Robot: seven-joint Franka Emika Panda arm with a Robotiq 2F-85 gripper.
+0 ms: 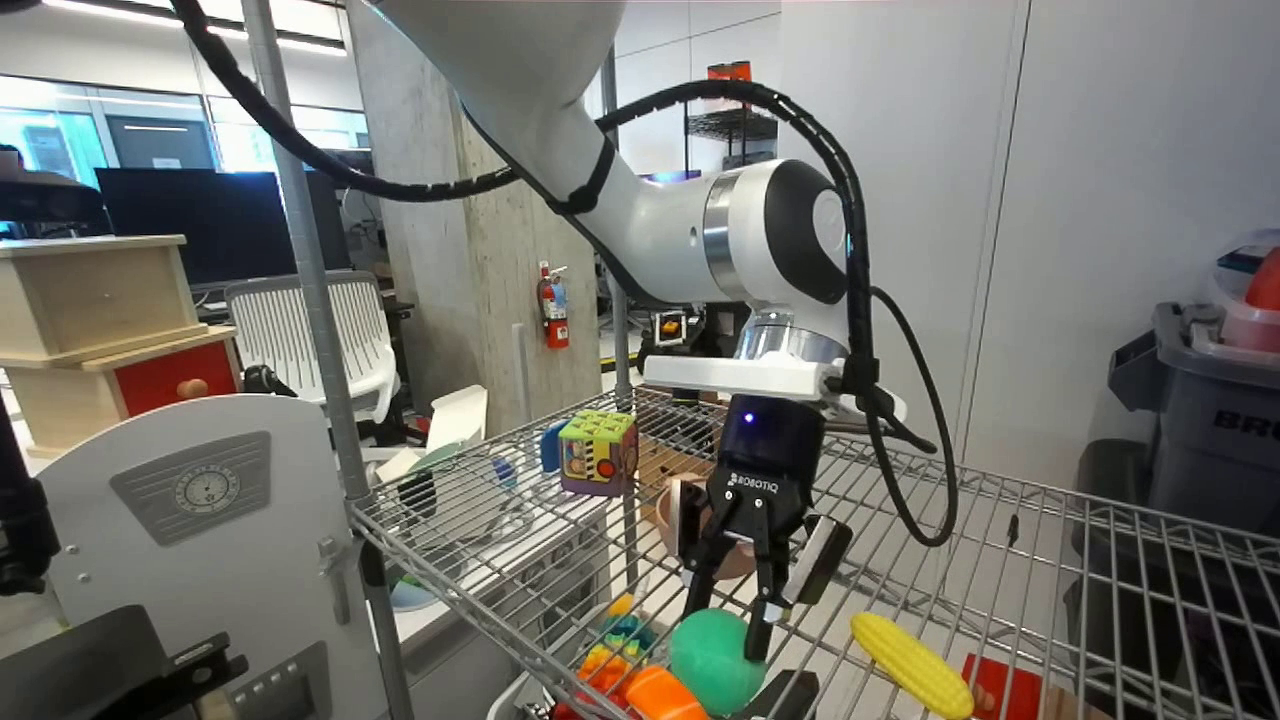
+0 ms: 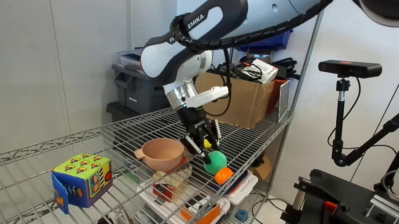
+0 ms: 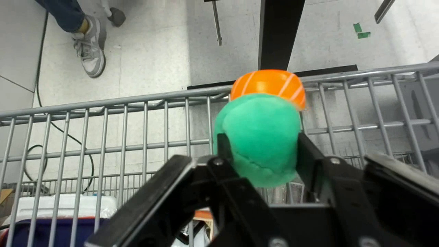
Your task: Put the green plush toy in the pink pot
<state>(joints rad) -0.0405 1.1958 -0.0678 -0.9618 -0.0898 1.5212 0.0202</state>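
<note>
Your gripper (image 3: 263,145) pinches the green plush toy (image 2: 218,161) by the long edge of the wire shelf (image 3: 154,98), just beside the orange toy (image 3: 265,82); you have the pink pot (image 2: 160,162) standing upright, farther in from that edge.

Wire shelf (image 3: 147,98) from two ends, and the wrist.
In an exterior view, a camera close to the Robotiq gripper (image 1: 725,635) looks slantwise down, fabric activity cube (image 1: 597,455) beyond; in an exterior view, that cube sits foremost, the gripper farther off, a cardboard box (image 2: 242,101) behind. Both exterior views share the green plush toy (image 3: 260,137) and pink pot (image 2: 161,159). The wrist view looks steeply down along the gripper, very near the toy, past the shelf's edge to floor (image 3: 151,65).
</note>
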